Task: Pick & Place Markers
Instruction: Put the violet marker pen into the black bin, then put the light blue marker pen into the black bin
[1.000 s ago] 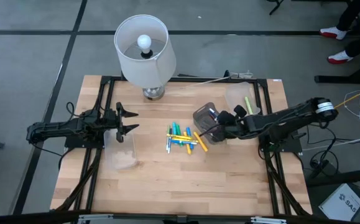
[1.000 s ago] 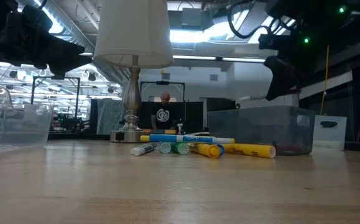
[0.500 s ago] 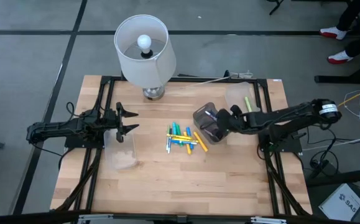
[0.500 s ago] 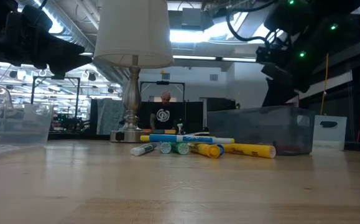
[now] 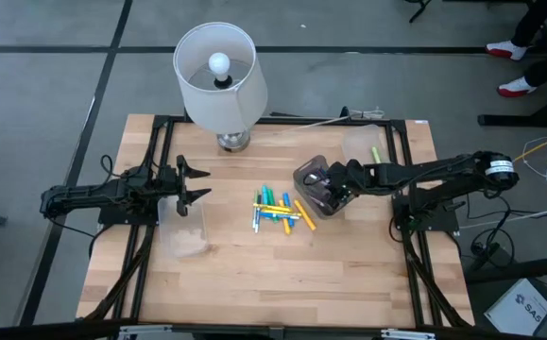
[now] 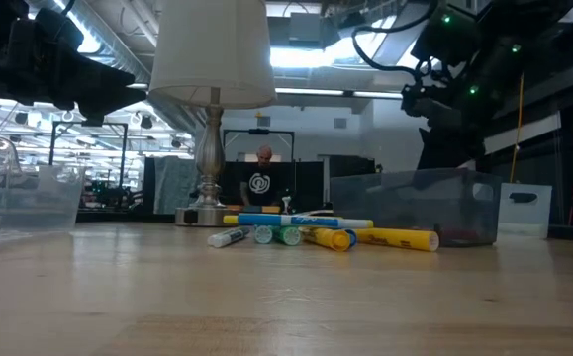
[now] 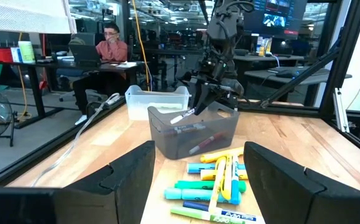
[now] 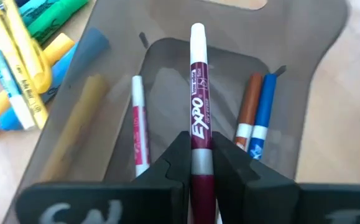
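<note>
My right gripper (image 5: 331,185) hangs over the smoky grey bin (image 5: 311,178), shut on a maroon-and-white marker (image 8: 197,93). Inside that bin lie a red-and-white marker (image 8: 139,134), a brown one (image 8: 250,102) and a blue one (image 8: 265,106). A pile of yellow, green and blue markers (image 5: 280,210) lies flat on the wood mid-table, left of the bin. My left gripper (image 5: 194,182) stands open and level at the table's left, above a clear bin (image 5: 186,231). My right gripper pinches the marker's barrel near its maroon back end (image 8: 198,163) between its two fingers. The marker lies along the fingers and sticks out ahead of them. It slants down from the table's right, white end (image 7: 178,118) foremost, over the bin's opening, clear of everything.
A white-shaded lamp (image 5: 218,76) stands at the far edge, left of centre. A second clear bin (image 5: 366,146) with a green marker (image 5: 377,156) sits at the far right. Bare wood lies along the near edge. A person sits beyond the table (image 7: 108,46).
My right gripper has carried the marker toward the table's left, staying over the grey bin's opening, sinking a little and tipping further downward. The marker stays in its hold.
</note>
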